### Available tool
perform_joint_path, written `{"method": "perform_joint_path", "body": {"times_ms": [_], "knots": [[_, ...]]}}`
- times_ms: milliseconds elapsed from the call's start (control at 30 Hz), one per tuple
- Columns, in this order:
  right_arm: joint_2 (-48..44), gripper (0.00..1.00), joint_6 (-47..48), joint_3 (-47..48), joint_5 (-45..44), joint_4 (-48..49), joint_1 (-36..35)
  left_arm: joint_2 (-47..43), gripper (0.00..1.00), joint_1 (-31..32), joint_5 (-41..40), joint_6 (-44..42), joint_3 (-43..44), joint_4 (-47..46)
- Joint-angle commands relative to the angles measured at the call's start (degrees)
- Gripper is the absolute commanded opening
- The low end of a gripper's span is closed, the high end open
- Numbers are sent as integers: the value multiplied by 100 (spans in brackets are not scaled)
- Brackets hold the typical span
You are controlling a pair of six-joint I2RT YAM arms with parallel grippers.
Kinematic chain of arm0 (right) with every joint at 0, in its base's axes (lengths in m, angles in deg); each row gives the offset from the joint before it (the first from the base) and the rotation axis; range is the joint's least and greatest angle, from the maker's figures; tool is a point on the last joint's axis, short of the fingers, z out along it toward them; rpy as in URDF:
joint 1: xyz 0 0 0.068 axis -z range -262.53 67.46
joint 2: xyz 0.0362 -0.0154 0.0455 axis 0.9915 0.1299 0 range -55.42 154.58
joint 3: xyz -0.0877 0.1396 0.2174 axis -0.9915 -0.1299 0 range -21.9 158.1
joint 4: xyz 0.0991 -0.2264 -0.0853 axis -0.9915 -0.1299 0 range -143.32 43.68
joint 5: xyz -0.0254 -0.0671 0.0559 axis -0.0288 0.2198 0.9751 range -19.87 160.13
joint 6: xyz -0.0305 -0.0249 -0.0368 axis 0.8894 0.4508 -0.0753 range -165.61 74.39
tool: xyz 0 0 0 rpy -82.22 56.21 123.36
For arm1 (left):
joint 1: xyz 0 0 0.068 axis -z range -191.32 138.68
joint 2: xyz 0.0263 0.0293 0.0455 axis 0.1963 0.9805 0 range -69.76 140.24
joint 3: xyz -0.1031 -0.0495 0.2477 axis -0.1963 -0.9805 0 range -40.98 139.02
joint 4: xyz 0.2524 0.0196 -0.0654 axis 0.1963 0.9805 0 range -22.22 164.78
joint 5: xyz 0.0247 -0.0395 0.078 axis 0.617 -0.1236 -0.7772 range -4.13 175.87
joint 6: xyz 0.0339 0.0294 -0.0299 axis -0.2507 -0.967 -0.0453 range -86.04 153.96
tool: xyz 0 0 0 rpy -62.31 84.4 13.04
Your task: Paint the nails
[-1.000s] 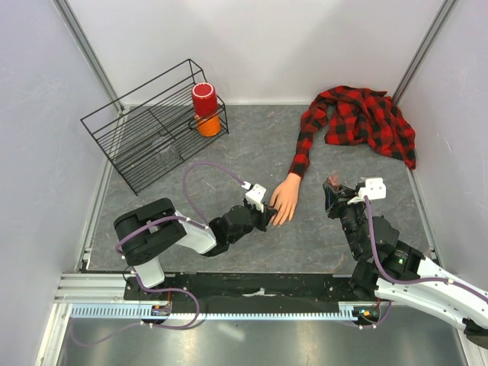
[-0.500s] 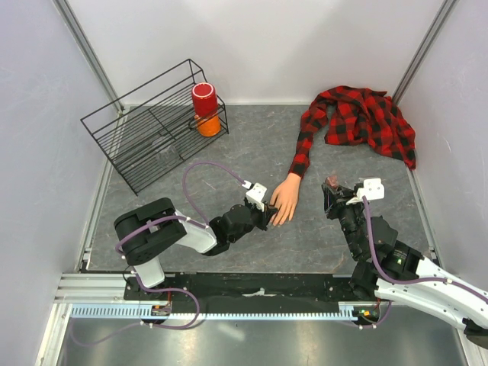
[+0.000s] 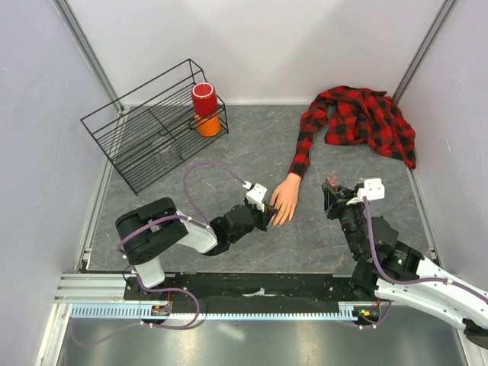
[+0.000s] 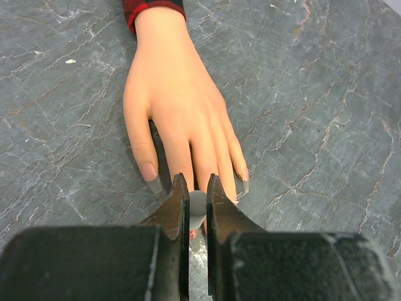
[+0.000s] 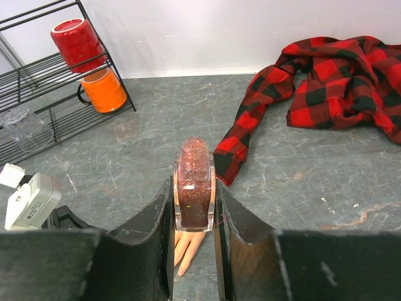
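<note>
Left gripper (image 4: pixel 195 182): jaws clenched to a narrow slit on a small white cap (image 4: pixel 198 202), with a trace of red showing beneath it. The gripper tips sit low over the fingertips of the mannequin hand (image 4: pixel 175 106), just above the ends of the middle fingers. The hand lies palm down on the table (image 3: pixel 252 156), near its middle, with the fingers pointing toward the left arm and the wrist running into a red-and-black plaid cuff. The nails (image 4: pixel 150 172) are at those fingertips; the one on the leftmost finger in the left wrist view is plainly seen, as is one on the far right finger, while those in the middle are partly hidden by the gripper. Right gripper (image 5: pixel 194 207): grasping a clear bottle (image 5: pixel 193 179) of red glittery contents, held upright between both fingers, raised above the table and well apart to the right of the hand. Surface: grey, stone-patterned. At the far left stands a black wire rack (image 3: pixel 145 130) carrying a red mug (image 3: pixel 203 97) and an orange mug (image 3: pixel 208 124) at its right end. At the far right lies a crumpled plaid shirt (image 3: pixel 362 118), one sleeve leading down to the hand. The enclosure has plain white walls (image 3: pixel 267 46).
</note>
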Motion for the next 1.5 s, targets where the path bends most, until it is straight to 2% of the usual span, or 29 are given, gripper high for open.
{"method": "perform_joint_path", "body": {"times_ms": [0, 1167, 1467], "knots": [[-87, 0, 40, -3, 38, 199, 13, 28, 2, -19, -253, 263, 96, -141], [9, 0, 58, 6, 82, 234, 13, -51, 2, 51, -297, -52, 263, -97], [-8, 0, 58, -3, 109, 243, 22, -148, 2, 60, -306, 114, 79, -62]]}}
